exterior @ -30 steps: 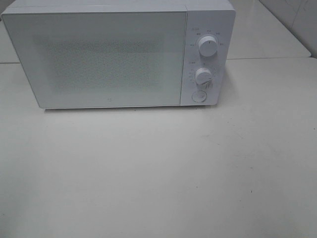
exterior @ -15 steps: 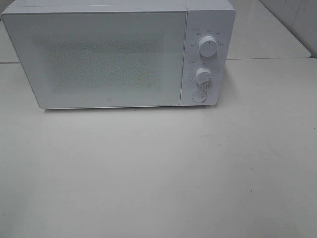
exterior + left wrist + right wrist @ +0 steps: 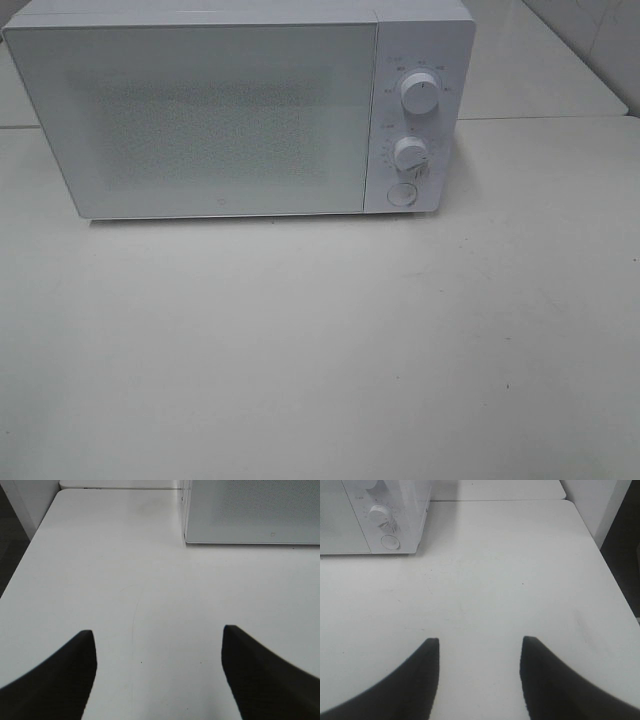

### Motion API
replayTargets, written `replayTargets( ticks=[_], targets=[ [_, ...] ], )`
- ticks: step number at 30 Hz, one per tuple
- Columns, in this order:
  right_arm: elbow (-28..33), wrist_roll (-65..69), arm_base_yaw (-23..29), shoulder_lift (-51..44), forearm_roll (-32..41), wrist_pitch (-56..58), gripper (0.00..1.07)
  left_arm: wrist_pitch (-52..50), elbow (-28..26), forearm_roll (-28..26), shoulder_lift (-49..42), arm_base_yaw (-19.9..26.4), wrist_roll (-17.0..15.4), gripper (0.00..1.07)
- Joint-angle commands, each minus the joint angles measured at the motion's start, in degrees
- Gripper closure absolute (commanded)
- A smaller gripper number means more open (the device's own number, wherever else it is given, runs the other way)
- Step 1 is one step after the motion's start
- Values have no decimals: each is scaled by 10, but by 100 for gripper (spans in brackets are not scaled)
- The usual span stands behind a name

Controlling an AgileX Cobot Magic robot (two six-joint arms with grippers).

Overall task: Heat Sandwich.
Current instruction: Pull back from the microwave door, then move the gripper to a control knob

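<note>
Nearest the wrist cameras, the left gripper (image 3: 157, 629) hangs over the white table (image 3: 320, 350) with its two dark fingers (image 3: 65, 675) spread wide and only bare tabletop between them. The right gripper (image 3: 480, 639) hangs over the same table, its fingers (image 3: 555, 680) parted somewhat less and likewise holding nothing. Neither arm reaches into the high view, where the front stretch of table lies bare apart from a few faint scuffs. Further back stands a white microwave (image 3: 230, 110), its door (image 3: 200, 120) shut flush against the body. To the right of the door is the control panel, with an upper knob (image 3: 421, 93), a lower knob (image 3: 410, 153) and a round button (image 3: 401, 195) beneath them. From the left wrist view the microwave's lower left corner shows ahead and off to one side, and from the right wrist view the control panel end shows. The sandwich appears in none of the views. The door's speckled window is too pale and opaque to show whether it lies inside, so its place cannot be told. Behind the microwave a seam marks a second white tabletop (image 3: 540, 70).
</note>
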Motion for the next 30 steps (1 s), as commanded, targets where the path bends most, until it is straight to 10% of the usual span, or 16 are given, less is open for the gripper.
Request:
replayTargets(
  ticks=[1,30],
  targets=[
    [1,-1,-2,-17,-3,-2,57,-7,1,-3,-14,2,-6,39],
    [1,-1,-2,-17,-3,-2,57,-7,1,-3,-14,2,-6,39]
  ],
)
